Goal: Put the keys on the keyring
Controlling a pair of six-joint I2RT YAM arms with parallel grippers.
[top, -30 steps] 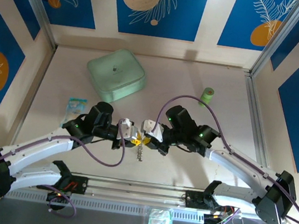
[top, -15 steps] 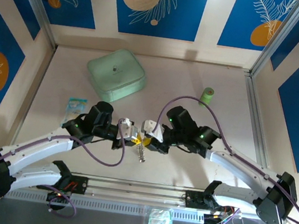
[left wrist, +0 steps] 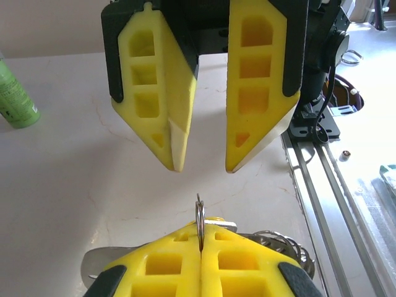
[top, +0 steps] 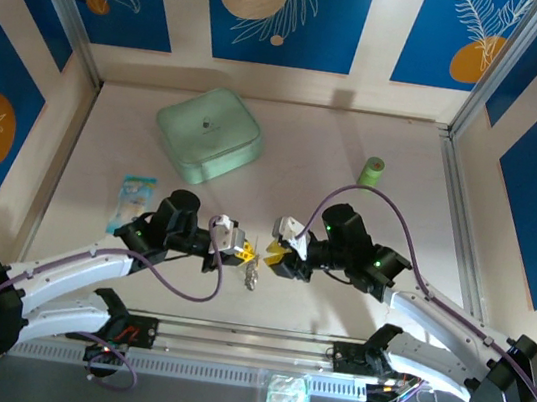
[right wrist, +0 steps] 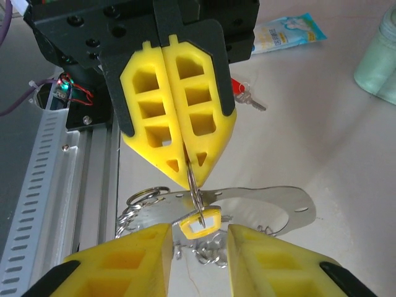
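My left gripper (top: pixel 241 251) (right wrist: pixel 192 178) is shut on the keyring's thin metal split ring (left wrist: pixel 200 218) (right wrist: pixel 195 189), held edge-up. The yellow-headed key (right wrist: pixel 202 223) hangs on that ring. Under it sit the keyring's flat pale ring (right wrist: pixel 281 210) and silver chain (top: pixel 252 278) (right wrist: pixel 213 250). My right gripper (top: pixel 274 260) (left wrist: pixel 201 167) (right wrist: pixel 199 231) is open. It faces the left one, with one finger on each side of the yellow key and neither touching it. The red-headed key (right wrist: pixel 241 93) lies on the table beyond the left gripper.
A mint-green case (top: pixel 208 134) sits at the back left. A small green roll (top: pixel 372 170) (left wrist: pixel 15 99) stands at the back right. A blue-and-white packet (top: pixel 135 188) (right wrist: pixel 288 31) lies to the left. The metal rail (top: pixel 247 344) runs along the near edge.
My right gripper has drawn back to the right, leaving a small gap to the left gripper. The left gripper has barely shifted and still holds the ring.
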